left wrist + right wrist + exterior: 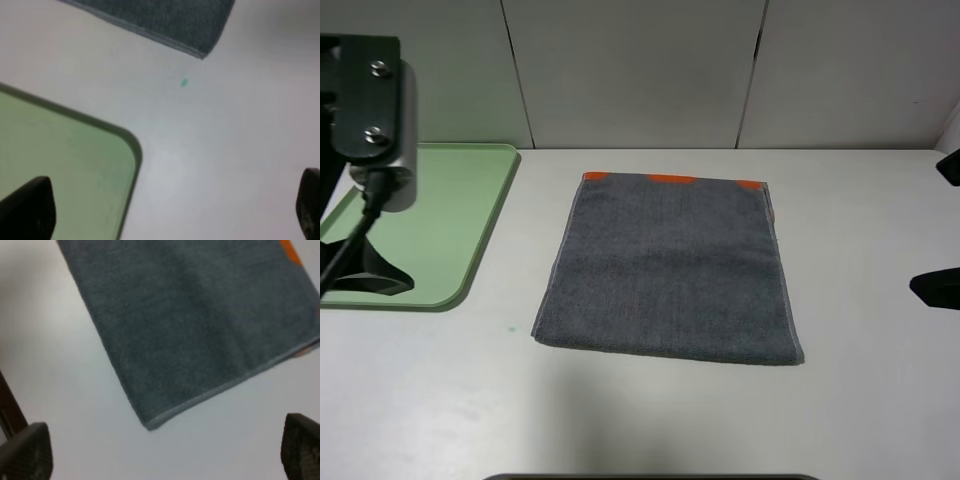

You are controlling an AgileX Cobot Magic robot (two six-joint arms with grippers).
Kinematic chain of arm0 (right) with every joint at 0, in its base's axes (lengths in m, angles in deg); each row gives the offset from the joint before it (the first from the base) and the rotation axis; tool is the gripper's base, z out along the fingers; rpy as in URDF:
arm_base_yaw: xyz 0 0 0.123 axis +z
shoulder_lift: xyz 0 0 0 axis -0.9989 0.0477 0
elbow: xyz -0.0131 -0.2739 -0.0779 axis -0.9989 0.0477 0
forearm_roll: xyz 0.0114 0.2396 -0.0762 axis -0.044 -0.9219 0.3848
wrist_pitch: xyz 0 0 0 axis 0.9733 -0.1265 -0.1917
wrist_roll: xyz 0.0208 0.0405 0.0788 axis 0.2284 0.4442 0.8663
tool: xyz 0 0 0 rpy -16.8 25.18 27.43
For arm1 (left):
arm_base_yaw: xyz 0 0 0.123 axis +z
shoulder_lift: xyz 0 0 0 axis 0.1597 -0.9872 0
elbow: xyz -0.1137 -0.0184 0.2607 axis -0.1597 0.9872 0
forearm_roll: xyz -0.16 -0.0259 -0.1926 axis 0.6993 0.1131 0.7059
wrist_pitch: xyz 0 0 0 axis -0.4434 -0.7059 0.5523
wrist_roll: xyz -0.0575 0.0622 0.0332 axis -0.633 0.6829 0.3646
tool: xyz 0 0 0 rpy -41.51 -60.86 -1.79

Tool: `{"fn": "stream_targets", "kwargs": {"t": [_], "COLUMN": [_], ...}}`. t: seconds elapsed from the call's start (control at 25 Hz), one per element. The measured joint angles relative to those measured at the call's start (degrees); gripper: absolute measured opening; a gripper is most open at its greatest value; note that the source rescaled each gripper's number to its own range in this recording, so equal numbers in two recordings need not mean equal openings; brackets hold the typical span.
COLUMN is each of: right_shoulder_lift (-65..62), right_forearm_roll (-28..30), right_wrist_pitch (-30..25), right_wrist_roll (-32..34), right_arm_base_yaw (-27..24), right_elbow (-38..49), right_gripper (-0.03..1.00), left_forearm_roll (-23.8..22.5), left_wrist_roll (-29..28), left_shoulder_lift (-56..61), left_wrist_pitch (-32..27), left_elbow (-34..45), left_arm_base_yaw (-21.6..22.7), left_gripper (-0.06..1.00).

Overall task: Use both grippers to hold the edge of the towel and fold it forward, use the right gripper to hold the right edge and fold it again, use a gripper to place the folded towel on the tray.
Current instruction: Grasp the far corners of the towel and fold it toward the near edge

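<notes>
Towel (670,270), grey, flat on surface (880,400), orange trim (670,179) along far edge, green tray (450,210) at left edge, left tool (167,210) and right tool (162,450) spread.

You have a white table (650,420) filling most of the high view, matte and evenly lit, with a soft shadow over its near left part. Behind it stands a pale grey panelled wall (630,70), split by dark seams (517,75). A tiny green speck (510,327) marks the tabletop. A dark strip (650,477) lines the near edge.
</notes>
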Motion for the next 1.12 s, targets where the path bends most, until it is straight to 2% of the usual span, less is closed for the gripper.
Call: {"fn": "stream_targets", "kwargs": {"t": [0.28,0.6,1.12], "right_shoulder_lift": [9.2,19.6,34.6], "right_forearm_roll": [-1.4,-1.4,-2.2], "right_wrist_pitch": [2.9,6.4,11.9], "right_wrist_roll": [-4.9,-5.5,-5.9], "right_arm_base_yaw": [0.0,0.0,0.0], "right_elbow": [0.0,0.0,-0.2], "right_gripper": [1.0,1.0,1.0], "left_forearm_roll": [0.0,0.0,0.0], "left_wrist_roll": [3.5,4.8,6.3], "left_shoulder_lift": [-8.4,-15.3,-25.8], "left_wrist_pitch": [5.5,12.5,17.8], "left_elbow": [0.0,0.0,0.0], "left_arm_base_yaw": [0.0,0.0,0.0], "left_gripper": [0.96,0.96,0.96]}}
